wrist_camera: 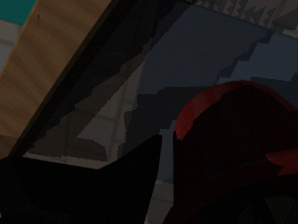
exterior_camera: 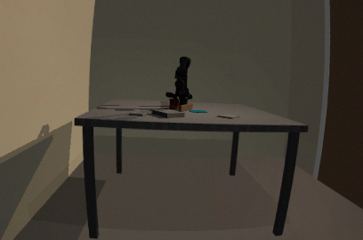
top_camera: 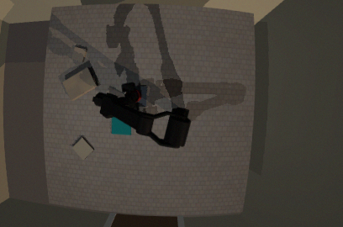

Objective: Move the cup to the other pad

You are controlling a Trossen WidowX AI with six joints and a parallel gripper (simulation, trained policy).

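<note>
one red cup (top_camera: 139,97) (exterior_camera: 173,104) (wrist_camera: 220,135), partly hidden

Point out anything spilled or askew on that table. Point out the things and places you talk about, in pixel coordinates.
The wooden bar (exterior_camera: 186,108) (wrist_camera: 50,65) looks askew: it slants between the teal pad (top_camera: 121,127) (exterior_camera: 198,111) (wrist_camera: 11,10) and blue pad (top_camera: 144,94) (wrist_camera: 190,47). No spilled marbles show, but the inside of the red cup (exterior_camera: 173,104) (wrist_camera: 220,125) is too dark to check.
</note>
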